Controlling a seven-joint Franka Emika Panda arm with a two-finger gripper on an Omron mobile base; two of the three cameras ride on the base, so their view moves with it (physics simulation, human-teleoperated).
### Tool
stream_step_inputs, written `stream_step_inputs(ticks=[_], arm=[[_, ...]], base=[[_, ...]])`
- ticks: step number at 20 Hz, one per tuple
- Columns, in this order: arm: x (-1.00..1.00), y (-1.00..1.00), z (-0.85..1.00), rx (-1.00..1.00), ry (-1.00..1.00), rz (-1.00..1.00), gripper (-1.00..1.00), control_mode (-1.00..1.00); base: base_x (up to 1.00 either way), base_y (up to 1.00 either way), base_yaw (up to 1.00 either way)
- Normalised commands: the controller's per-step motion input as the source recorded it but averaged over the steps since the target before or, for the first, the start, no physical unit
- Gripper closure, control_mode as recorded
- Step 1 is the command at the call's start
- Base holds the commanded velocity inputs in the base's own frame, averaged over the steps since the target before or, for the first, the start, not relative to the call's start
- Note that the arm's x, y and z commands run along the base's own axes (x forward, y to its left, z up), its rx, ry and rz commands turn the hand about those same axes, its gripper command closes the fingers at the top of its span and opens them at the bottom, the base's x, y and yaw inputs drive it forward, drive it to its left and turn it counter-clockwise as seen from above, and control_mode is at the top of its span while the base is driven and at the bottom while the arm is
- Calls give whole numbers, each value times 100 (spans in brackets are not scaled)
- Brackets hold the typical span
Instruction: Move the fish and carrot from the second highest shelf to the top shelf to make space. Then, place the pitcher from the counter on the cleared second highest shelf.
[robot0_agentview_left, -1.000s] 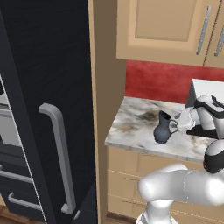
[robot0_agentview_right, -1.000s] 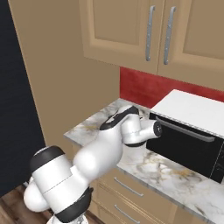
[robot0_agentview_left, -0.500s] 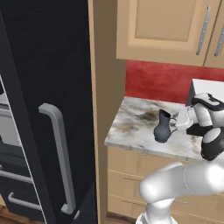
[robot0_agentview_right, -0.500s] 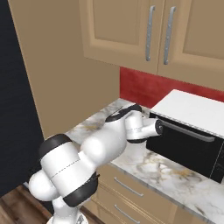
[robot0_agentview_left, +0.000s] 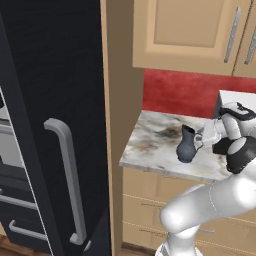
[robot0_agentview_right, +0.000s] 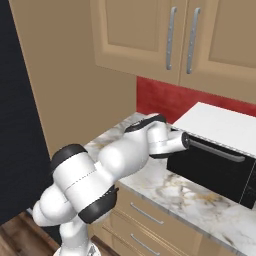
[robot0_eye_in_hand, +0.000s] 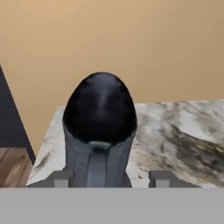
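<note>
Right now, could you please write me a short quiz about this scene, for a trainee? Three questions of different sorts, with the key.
1. True or false: the pitcher stands upright on the marble counter.
2. In the hand view, where is the pitcher relative to the two fingers?
A. between them
B. far off to the left
C. behind the camera
3. Fill in: the wall behind the counter, under the wooden cabinets, is coloured ____.

Key
1. True.
2. A. One finger stands on each side of the pitcher's body, and the gripper is pointed straight at it; whether the fingers touch it cannot be told.
3. Red.
</note>
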Motion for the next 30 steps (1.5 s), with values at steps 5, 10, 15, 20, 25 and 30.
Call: stream_step_inputs(ticks=[5, 10, 15, 20, 25, 30], arm=[[-3, 24, -28, -1, 8, 6, 100, -100], [0, 0, 0, 0, 2, 0, 100, -100], [-66, 32, 12, -1, 0, 0, 100, -100], [-100, 56, 65, -10, -7, -7, 100, -100], [-92, 85, 81, -14, -2, -17, 100, -100], [-83, 92, 46, -12, -1, -32, 100, -100]], base=[[0, 0, 0], [0, 0, 0], [0, 0, 0], [0, 0, 0], [0, 0, 0], [0, 0, 0]])
